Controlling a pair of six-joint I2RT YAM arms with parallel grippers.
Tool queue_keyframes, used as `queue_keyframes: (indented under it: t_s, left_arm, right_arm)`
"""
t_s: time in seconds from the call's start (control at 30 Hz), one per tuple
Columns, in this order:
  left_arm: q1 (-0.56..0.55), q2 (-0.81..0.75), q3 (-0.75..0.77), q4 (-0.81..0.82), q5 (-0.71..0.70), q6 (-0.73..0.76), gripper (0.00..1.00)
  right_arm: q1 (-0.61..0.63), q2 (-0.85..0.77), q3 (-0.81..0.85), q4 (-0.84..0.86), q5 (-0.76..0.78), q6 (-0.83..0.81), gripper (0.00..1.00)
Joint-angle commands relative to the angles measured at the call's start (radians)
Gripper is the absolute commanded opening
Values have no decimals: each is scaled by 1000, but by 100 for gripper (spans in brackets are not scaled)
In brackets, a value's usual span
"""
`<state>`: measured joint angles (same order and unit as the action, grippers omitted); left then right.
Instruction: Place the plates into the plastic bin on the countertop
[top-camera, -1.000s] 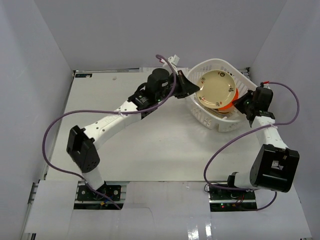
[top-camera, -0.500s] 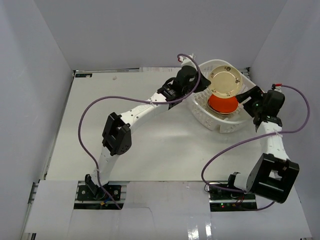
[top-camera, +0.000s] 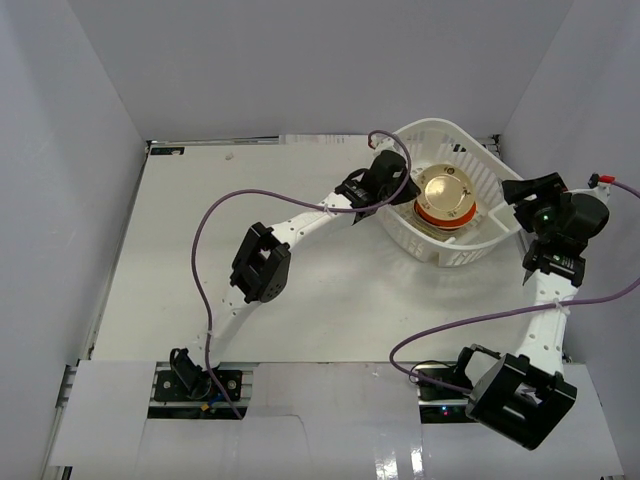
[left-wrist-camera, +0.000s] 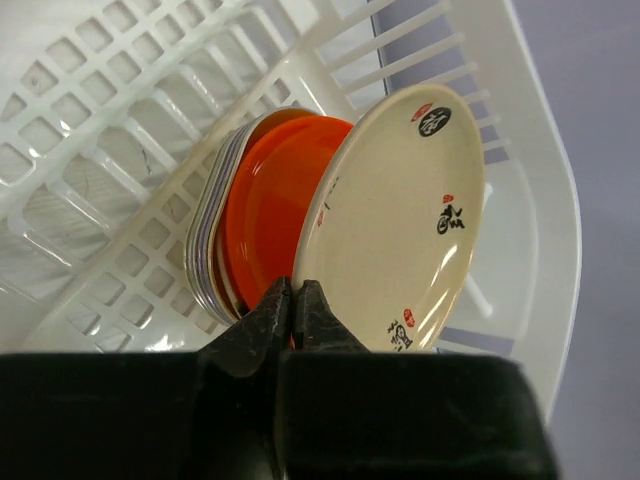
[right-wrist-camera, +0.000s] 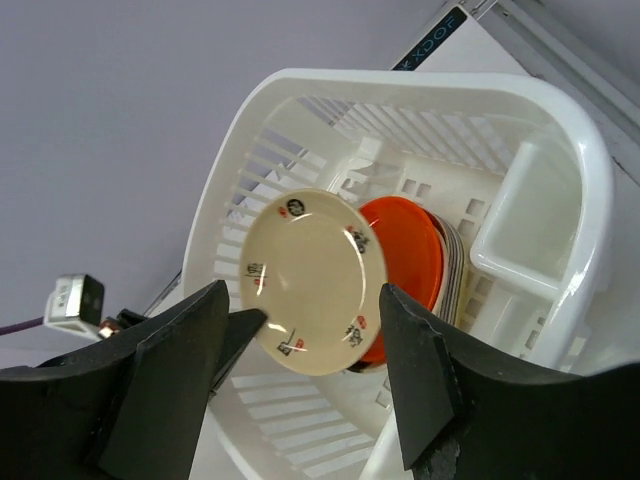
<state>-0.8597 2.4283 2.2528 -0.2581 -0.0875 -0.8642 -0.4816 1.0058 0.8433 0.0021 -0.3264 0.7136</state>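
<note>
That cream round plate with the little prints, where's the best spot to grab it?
By its thin rim, as the left hand does: pinch the edge of the cream round plate nearest the white plastic basket's left wall. It's tilted off the orange plate, so that rim is free.

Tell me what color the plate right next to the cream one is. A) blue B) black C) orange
C: the cream plate, pinched by the left end effector, sits right beside an orange plate in the plastic bin.
</note>
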Motion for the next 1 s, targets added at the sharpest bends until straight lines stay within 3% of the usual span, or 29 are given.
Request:
queue_keyframes:
  t_s: [0.0, 0.07, 0.1, 0.2, 0.23, 0.3, 0.53, 0.67, 0.7, 0.8, 0.9, 0.93, 0.97]
  left_arm:
    - [-6, -35, 37, 6, 35, -24, 14]
    - [-6, -38, 30, 5, 38, -21, 33]
    - [-6, -43, 24, 6, 38, -19, 49]
    - [-6, -75, -10, 8, 28, -10, 73]
    - [-6, -86, -18, 7, 25, -1, 87]
    - [-6, -116, -35, 16, 25, 10, 96]
    - [-6, -234, 19, 92, 127, 131, 98]
    - [-6, -397, -15, 137, 186, 270, 98]
    - [-6, -438, -38, 140, 198, 295, 98]
    - [-6, -647, -183, 137, 239, 387, 98]
    - [-6, -921, -447, 148, 226, 435, 98]
    - [-6, -998, -611, 175, 195, 442, 98]
    - [-6, -1155, -693, 190, 175, 450, 98]
  right_arm:
    - [14, -24, 45, 27, -51, 14, 68]
    - [21, -26, 50, 15, -53, 9, 68]
    - [24, -33, 48, 13, -53, 9, 68]
    - [32, -45, 53, 7, -51, 12, 68]
    - [34, -56, 56, 6, -53, 12, 69]
    - [37, -67, 71, -11, -56, 7, 70]
    - [37, -124, 210, -100, -106, -20, 77]
    - [37, -145, 241, -35, -300, 20, 92]
    - [37, -159, 241, -16, -344, 35, 90]
    - [41, -190, 243, 68, -454, 104, 90]
    - [46, -210, 261, 117, -539, 150, 90]
    - [46, -211, 270, 128, -551, 164, 90]
    - [46, -216, 281, 133, -578, 176, 90]
